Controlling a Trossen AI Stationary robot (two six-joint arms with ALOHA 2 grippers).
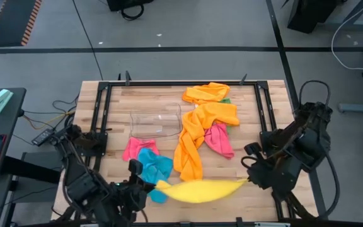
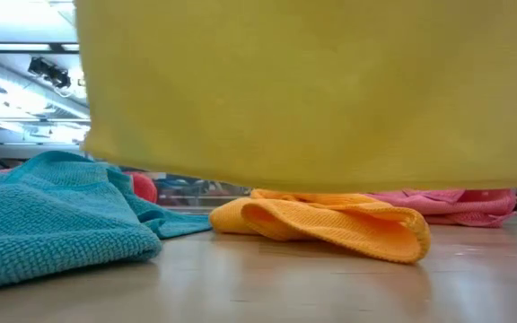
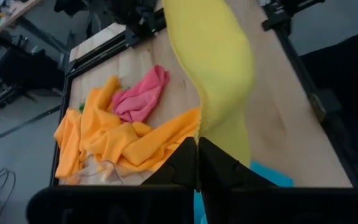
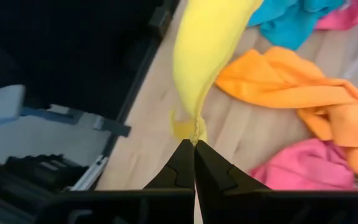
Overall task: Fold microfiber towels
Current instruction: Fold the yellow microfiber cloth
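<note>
Two tools, the left tool (image 3: 197, 144) and right tool (image 4: 194, 144), each pinch a corner of the yellow towel (image 1: 200, 189) stretched above the surface's (image 1: 162, 94) near edge; either thin corner grip could slip, dropping the towel onto the blue towel (image 1: 153, 165).

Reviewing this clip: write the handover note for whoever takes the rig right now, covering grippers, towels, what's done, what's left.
Left gripper: shut on one end of the yellow towel.
Right gripper: shut on its other end; the towel hangs stretched between the two, above the table's near edge.
On the table: blue towel, pink towels, orange towels, all crumpled; a green one barely peeks out. Clear bin looks empty.
Done: no towel folded.
Left: fold the yellow, then the rest.
</note>
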